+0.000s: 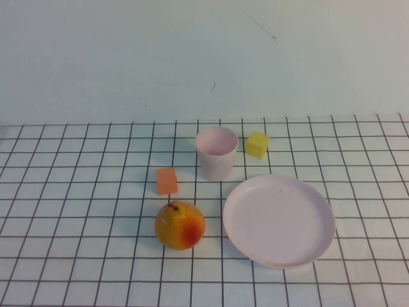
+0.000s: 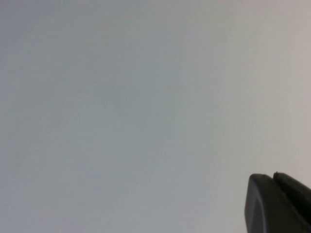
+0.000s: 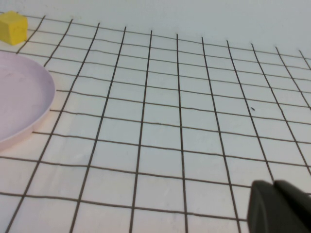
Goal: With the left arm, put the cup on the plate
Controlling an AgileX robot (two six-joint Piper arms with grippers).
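Note:
The pale pink cup (image 1: 216,153) stands upright on the gridded table, just behind the round pale pink plate (image 1: 278,219). The plate's rim also shows in the right wrist view (image 3: 29,109). Neither arm shows in the high view. My left gripper (image 2: 273,177) shows only as dark fingertips pressed together against a blank pale wall, away from the cup. My right gripper (image 3: 273,183) is shut and empty, above the gridded table to the right of the plate.
A pear (image 1: 179,224) lies left of the plate. An orange block (image 1: 167,180) lies left of the cup. A yellow cube (image 1: 257,144) sits right of the cup, also in the right wrist view (image 3: 12,27). A pale wall stands behind the table.

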